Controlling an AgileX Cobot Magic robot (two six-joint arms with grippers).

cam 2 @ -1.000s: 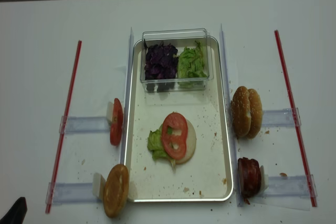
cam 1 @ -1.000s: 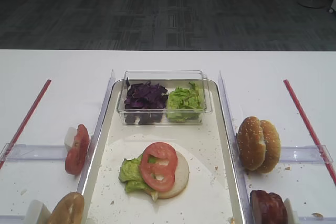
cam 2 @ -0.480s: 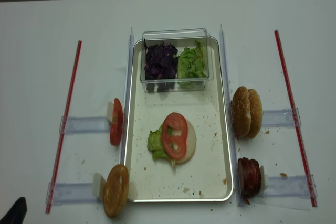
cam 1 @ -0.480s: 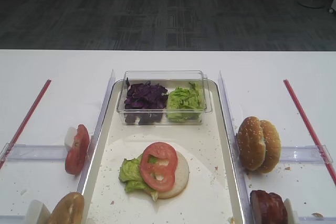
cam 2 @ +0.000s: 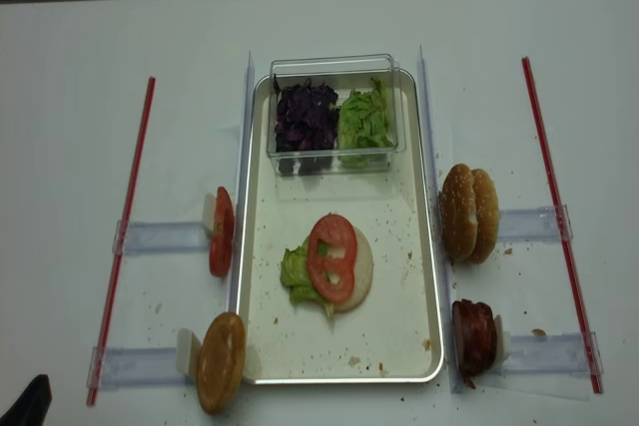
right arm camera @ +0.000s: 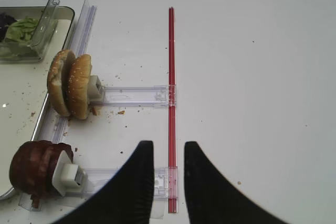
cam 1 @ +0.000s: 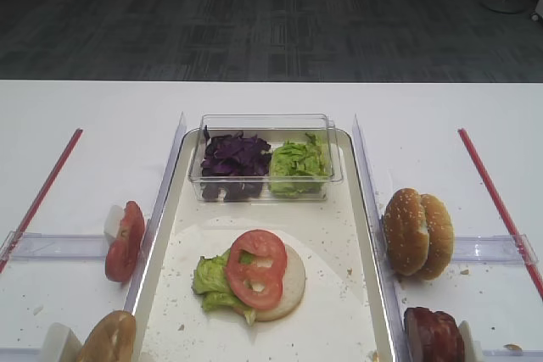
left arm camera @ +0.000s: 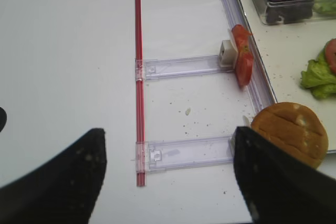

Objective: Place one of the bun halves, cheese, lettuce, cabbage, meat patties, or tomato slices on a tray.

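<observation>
1. Since nothing on the tabletop [cam 2: 60, 147] has shifted over the last second, I take this as a pause between placements: both my arms stay pulled back off the tray [cam 2: 411, 331].
2. Nearest me, my left pincer [left arm camera: 168, 182] hangs released, jaws wide, over the left rails, grasping nothing; my right pincer [right arm camera: 168, 182] stays slightly open and empty above the right red strip [right arm camera: 171, 103].
3. Just past them stand the spare parts on edge: a bun half [cam 2: 221, 361] at the tray's near left corner, and a patty [cam 2: 473, 337] outside the near right.
4. On the tray, the stack sits as it did: a pale bun base [cam 2: 359, 268], lettuce [cam 2: 294, 273] poking out to the left, and a holed tomato slice [cam 2: 331, 258] on top.
5. Farther out, another tomato slice [cam 2: 221, 232] stands on the left, and two seeded buns [cam 2: 469, 213] on the right.
6. At the far end, the tub [cam 2: 334, 65] holds cabbage [cam 2: 306, 117] and more lettuce.
7. I judge the tomato placement finished; the patty looks like a sensible next pick.
</observation>
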